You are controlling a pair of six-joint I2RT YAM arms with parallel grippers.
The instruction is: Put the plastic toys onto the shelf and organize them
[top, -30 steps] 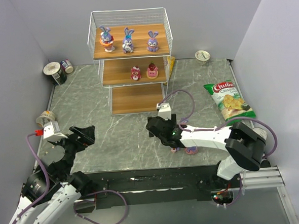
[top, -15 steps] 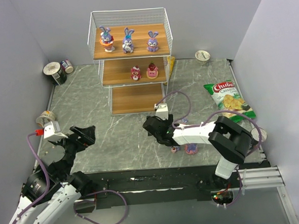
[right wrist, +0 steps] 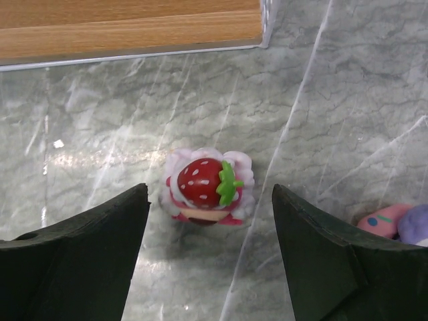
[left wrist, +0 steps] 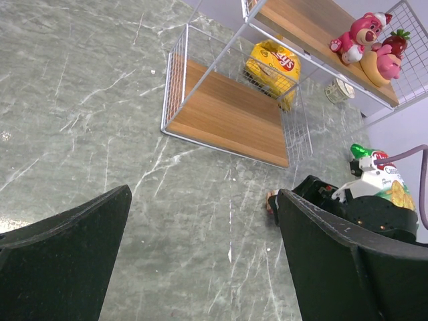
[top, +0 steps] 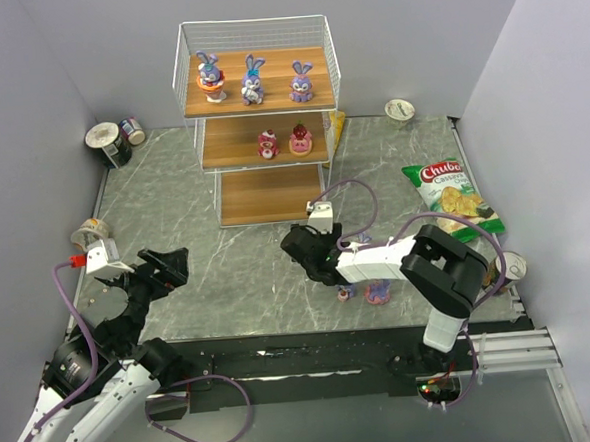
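From above, the right gripper (top: pixel 307 252) hovers low just near of the shelf (top: pixel 257 83), its jaws hidden there. The left wrist view shows the left gripper (left wrist: pixel 200 261) spread wide and empty. The right wrist view shows the right gripper spread around the upright strawberry toy (right wrist: pixel 206 186), not touching it. Descending could clip the neighbouring toy (right wrist: pixel 391 221) to the right, and squeezing the rounded frosting might squirt the strawberry toy loose.

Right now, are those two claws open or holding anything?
Left gripper: open, empty.
Right gripper: open, empty; strawberry toy shows between its fingers, not gripped.
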